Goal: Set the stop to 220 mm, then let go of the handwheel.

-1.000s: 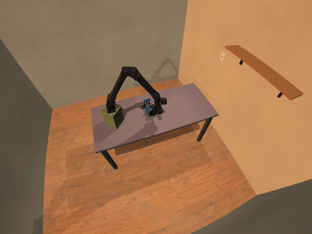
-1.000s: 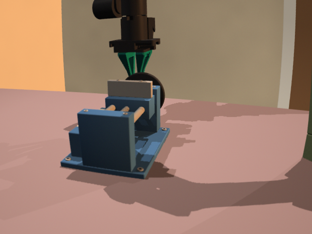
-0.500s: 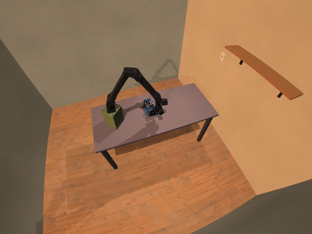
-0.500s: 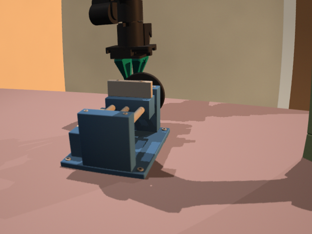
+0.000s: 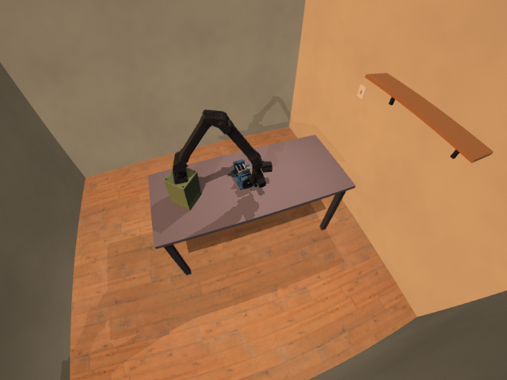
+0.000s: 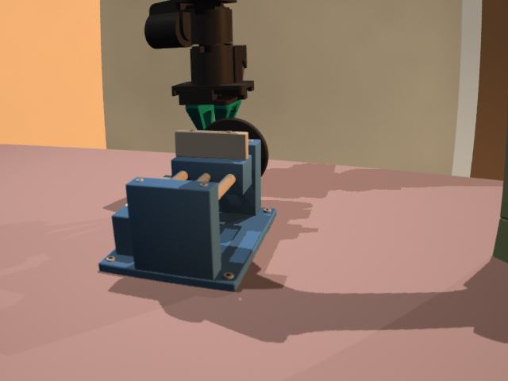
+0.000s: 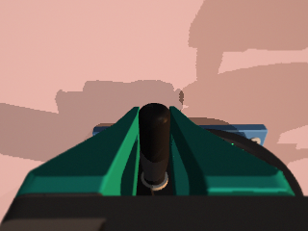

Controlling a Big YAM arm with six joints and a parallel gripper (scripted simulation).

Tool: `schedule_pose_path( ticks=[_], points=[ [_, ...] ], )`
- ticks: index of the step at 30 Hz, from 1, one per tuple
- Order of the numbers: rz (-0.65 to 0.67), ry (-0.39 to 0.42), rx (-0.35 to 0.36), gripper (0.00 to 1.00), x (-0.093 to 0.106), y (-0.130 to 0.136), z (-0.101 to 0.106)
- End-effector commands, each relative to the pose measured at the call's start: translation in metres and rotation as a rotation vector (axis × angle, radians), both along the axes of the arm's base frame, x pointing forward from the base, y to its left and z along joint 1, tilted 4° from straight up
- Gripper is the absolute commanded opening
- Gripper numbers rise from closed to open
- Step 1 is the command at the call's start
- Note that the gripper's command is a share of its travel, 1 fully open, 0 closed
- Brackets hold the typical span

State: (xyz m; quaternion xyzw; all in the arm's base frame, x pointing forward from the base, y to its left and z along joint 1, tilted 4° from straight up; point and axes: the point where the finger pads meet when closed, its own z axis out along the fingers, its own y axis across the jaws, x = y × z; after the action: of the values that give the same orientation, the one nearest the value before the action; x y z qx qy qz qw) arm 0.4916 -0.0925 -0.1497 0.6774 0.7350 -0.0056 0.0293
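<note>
One arm (image 5: pixel 242 141): black, mounted on an olive-green block (image 5: pixel 182 194) at one end of the table (image 5: pixel 295 167) (image 6: pixel 369 246) (image 7: pixel 72 48), elbow raised, wrist reaching down over the blue fixture (image 5: pixel 238 181) (image 6: pixel 172 225)
Gripper (image 5: pixel 256 184) (image 6: pixel 209 128) (image 7: pixel 154 108): pointing down, green fingers closed on the dark handle (image 7: pixel 154 130), one finger along each side of it
Handle: upright between the fingers in the wrist view, rounded end toward the camera, pale ring at its foot
Handwheel (image 6: pixel 264 152) (image 7: pixel 276 161): black disc, standing on edge behind the fixture's far upright in the exterior view, handle gripped, not released
Stop (image 6: pixel 211 144): grey-tan plate atop the blue carriage (image 6: pixel 207 166), nearer the handwheel end than the front block (image 6: pixel 172 233)
Rods (image 6: pixel 226 185): copper-toned, between front block and carriage
Base plate (image 6: pixel 246 246): flat on the table, screws visible at its corners
Setting in mm: cannot tell from these views
Shelf (image 5: pixel 425 110): brown board on the orange wall, well apart from the table
</note>
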Motion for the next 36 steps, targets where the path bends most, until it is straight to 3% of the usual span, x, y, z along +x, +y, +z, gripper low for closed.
schedule_pose_path(
  ticks=[1,12,15,29,31,36],
  points=[
    [0.001,-0.039,-0.005,0.06,0.012,-0.008,-0.012],
    [0.001,-0.041,-0.006,0.06,0.01,-0.008,-0.016],
    [0.0,-0.026,-0.004,0.06,-0.001,-0.008,-0.024],
    [0.0,-0.038,-0.008,0.06,0.002,-0.011,-0.028],
    [0.0,-0.024,-0.005,0.06,-0.008,-0.009,-0.032],
    [0.0,-0.027,-0.007,0.06,-0.01,-0.01,-0.035]
  ],
)
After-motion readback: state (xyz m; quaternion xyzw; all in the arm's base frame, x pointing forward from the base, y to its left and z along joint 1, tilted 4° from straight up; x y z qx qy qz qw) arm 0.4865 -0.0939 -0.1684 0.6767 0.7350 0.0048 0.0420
